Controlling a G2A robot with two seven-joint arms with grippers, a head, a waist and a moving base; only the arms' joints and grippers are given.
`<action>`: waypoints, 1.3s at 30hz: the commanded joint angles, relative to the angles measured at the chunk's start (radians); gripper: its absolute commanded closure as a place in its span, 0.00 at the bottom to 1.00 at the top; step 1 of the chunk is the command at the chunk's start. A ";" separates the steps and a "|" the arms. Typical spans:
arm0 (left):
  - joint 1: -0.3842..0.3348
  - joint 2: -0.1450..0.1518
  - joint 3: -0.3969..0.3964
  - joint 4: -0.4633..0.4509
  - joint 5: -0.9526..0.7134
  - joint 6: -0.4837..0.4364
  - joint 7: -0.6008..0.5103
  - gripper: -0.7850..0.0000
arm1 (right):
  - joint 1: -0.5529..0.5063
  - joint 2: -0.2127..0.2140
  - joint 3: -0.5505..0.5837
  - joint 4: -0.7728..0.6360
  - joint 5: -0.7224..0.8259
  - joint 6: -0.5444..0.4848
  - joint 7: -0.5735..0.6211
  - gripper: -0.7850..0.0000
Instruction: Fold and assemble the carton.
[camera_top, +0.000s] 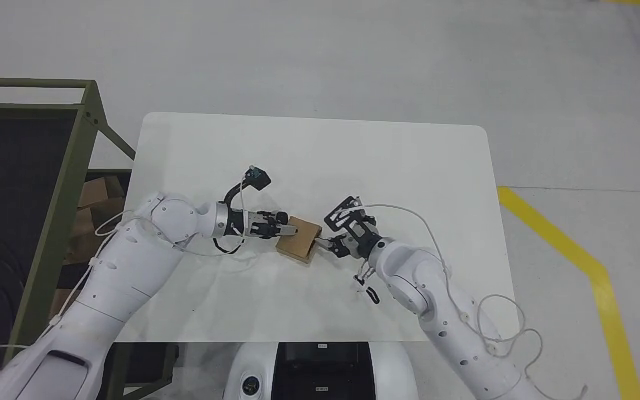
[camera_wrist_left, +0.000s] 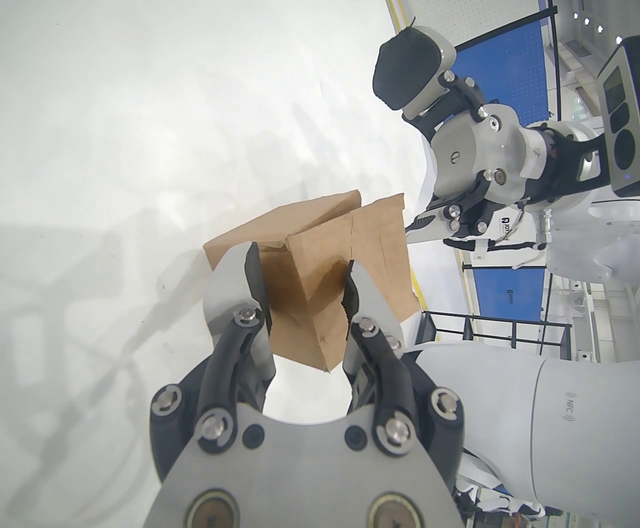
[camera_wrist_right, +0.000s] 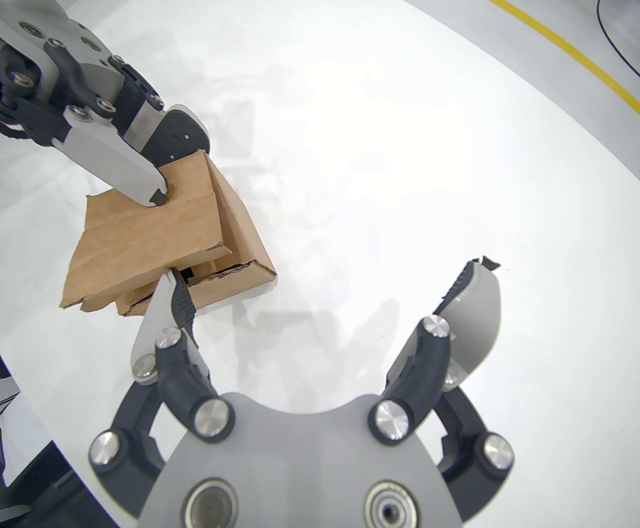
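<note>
Carton (camera_top: 300, 243) rests on the table (camera_top: 400, 160), near its middle, partly formed, between the two arms. Left gripper (camera_wrist_left: 305, 295): jaws clenched on a raised panel at one end, steadying the carton. Right gripper (camera_wrist_right: 325, 272): jaws spread wide, grasping nothing; one jaw tip touches the ragged flaps at the open end. Step in hand looks like closing that end. Next move likely calls for the right arm to press the loose flap inward while the left holds firm, without crushing the wall

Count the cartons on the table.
1. The carton is near the table's middle, between the grippers: the left gripper clamps one end, and the open right gripper has one finger at the other.
</note>
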 joint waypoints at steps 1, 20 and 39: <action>0.000 0.000 0.000 0.000 0.000 0.001 0.000 0.58 | -0.001 0.000 0.001 0.000 -0.003 0.000 -0.003 0.00; -0.014 -0.006 0.017 0.009 0.005 0.009 -0.005 0.59 | -0.007 0.002 0.008 0.018 -0.009 -0.011 -0.020 0.00; -0.018 -0.009 0.021 0.022 0.007 0.000 -0.002 0.61 | -0.011 0.004 0.026 0.002 -0.002 -0.008 0.003 0.00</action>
